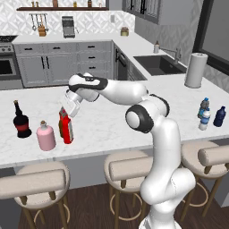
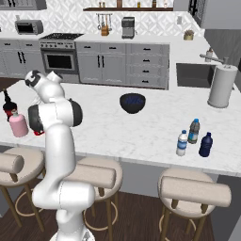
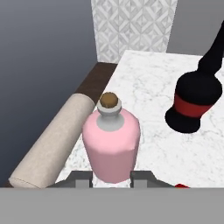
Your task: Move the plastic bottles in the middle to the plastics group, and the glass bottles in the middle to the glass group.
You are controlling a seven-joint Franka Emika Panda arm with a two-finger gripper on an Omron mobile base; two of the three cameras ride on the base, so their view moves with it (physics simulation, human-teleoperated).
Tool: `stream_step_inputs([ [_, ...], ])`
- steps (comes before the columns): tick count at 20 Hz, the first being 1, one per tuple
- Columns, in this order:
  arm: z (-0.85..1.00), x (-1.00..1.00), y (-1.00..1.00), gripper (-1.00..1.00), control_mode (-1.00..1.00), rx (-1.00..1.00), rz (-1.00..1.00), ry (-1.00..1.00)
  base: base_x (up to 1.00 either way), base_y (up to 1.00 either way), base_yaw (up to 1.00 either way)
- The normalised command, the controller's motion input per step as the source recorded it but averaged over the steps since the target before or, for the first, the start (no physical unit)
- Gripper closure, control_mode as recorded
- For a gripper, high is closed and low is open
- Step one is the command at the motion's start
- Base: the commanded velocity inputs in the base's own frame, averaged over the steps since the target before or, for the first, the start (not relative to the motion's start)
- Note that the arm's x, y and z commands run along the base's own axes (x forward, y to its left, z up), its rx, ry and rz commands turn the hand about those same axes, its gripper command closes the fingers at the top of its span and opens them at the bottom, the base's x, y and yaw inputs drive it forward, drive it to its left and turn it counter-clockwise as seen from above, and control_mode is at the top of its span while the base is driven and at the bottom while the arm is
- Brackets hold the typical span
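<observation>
Hovering over the left part of the white marbled table (image 1: 105, 127), the tool (image 1: 66, 111) sits right at the top of the slim red bottle with a white label (image 1: 66, 130). Its jaws are drawn in narrow. Whether they actually clamp the red bottle's neck cannot be told: the white hand covers the contact point in the left base view.

In the hand view the tool (image 3: 111, 180) looks down at the squat pale pink bottle with a short neck and brown stopper (image 3: 111, 142). That bottle stands upright beyond the dark fingertips (image 3: 81, 179), close to the table's front edge. A sliver of red shows at the lower right of this view, outside the fingertips.

Glass side, left end of table:
- pink bottle (image 1: 46, 136) upright, just beside the red bottle, on its left.
- black round-bellied, long-necked bottle with a red label (image 1: 21, 120) upright, near the pink one, further left and further back.

Plastic side, right end of table, well apart from the glass:
- small clear water bottle with a white cap and blue label band (image 1: 204, 120) upright.
- bluish clear bottle with a blue cap (image 1: 204, 106) just behind it.
- small dark blue bottle (image 1: 219, 116) just beside both, on the right.

Elsewhere: dark round bowl (image 2: 132, 102) mid-table; white paper towel roll (image 1: 196, 70) upright near the sink; cushioned bar stool (image 3: 52, 144) below the table edge.
</observation>
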Motion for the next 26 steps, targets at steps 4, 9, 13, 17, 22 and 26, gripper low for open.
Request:
stream_step_inputs([
  [4,0.00,0.00,0.08,1.00,-1.00,0.00,0.00,0.00,0.00,0.00,0.00],
  [9,0.00,0.00,0.00,-1.00,-1.00,0.00,0.00,0.00,0.00,0.00,0.00],
  [13,0.00,0.00,0.00,-1.00,-1.00,0.00,0.00,0.00,0.00,0.00,0.00],
  [17,0.00,0.00,0.00,-1.00,-1.00,0.00,0.00,0.00,0.00,0.00,0.00],
  [22,0.06,-0.04,-0.11,-1.00,-1.00,0.00,0.00,0.00,0.00,0.00,0.00],
  [26,0.25,-0.10,-0.37,-1.00,-1.00,0.01,0.00,-0.02,0.00,0.00,0.00],
])
